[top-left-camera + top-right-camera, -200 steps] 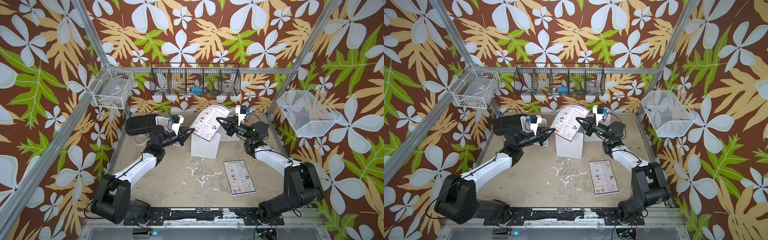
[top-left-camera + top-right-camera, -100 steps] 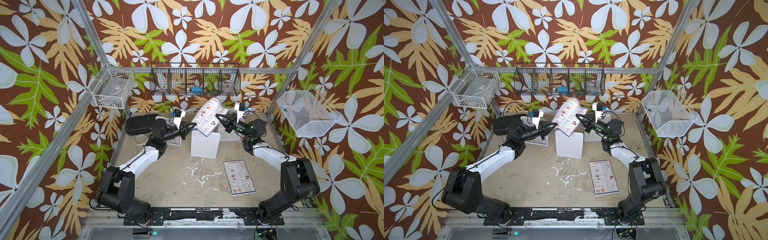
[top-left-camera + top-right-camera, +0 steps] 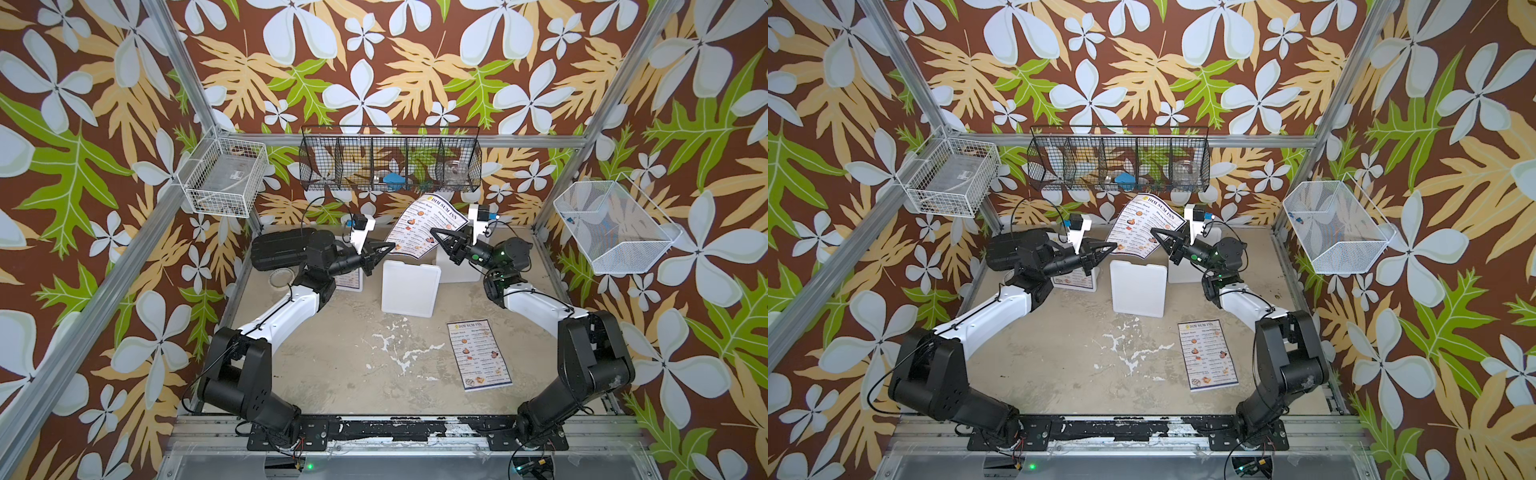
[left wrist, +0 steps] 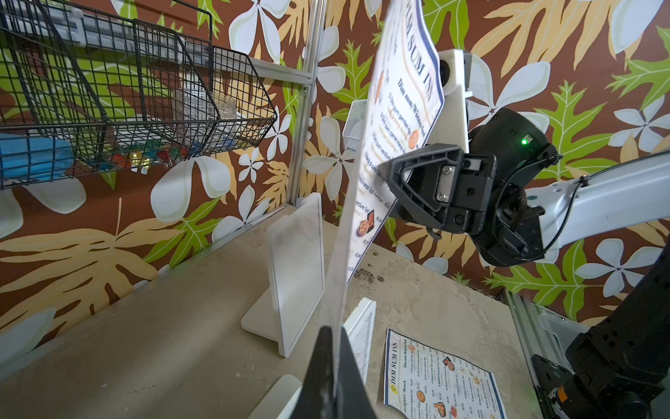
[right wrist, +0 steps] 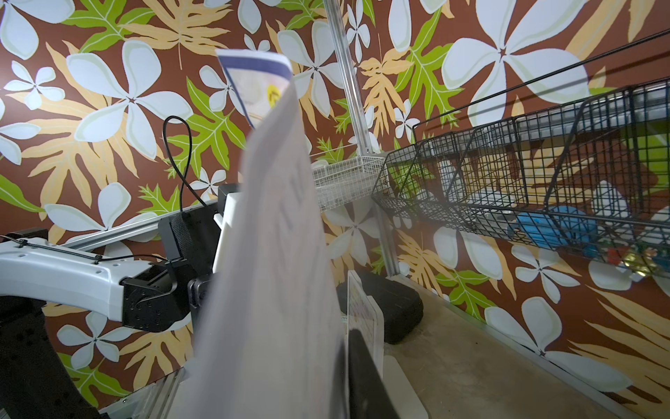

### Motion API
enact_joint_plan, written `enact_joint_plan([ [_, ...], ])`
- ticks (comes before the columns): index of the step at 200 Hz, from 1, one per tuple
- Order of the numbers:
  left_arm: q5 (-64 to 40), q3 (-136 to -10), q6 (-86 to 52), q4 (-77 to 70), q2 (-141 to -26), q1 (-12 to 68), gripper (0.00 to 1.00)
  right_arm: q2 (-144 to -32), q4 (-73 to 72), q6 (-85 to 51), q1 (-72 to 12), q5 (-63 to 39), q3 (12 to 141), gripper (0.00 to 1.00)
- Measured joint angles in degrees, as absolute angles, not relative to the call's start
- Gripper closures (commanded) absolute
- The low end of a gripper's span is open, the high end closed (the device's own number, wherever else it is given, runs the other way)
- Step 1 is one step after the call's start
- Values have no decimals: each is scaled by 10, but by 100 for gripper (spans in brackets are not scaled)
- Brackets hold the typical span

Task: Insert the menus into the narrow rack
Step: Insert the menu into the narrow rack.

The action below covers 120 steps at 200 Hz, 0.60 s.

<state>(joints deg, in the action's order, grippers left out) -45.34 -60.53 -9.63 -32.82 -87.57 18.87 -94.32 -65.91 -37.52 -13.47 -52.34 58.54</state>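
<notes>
Glossy menu (image 3: 412,222), clamped by left gripper (image 3: 390,246), grip of right gripper (image 3: 435,231) indeterminate, could sag and buckle against the white stand (image 3: 410,287).

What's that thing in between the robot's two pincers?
A DIM SUM INN menu, up in the air, spans from the left pincer to the right pincer. Both top views show it.

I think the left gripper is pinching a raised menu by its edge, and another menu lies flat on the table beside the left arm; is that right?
Not quite: the flat menu lies on the table beside the right arm, not the left, as both top views show. The left gripper is indeed pinching the raised menu by its edge.
</notes>
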Motion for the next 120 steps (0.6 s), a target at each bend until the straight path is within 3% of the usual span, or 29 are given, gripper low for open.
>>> enact_joint_plan([
  [24,-456,-606,-90,-324,-881,185,89,-948,-660,-378,-134,-525,586,90],
  [120,-465,-614,-101,-334,-901,173,88,-970,-686,-403,-134,-529,588,92],
])
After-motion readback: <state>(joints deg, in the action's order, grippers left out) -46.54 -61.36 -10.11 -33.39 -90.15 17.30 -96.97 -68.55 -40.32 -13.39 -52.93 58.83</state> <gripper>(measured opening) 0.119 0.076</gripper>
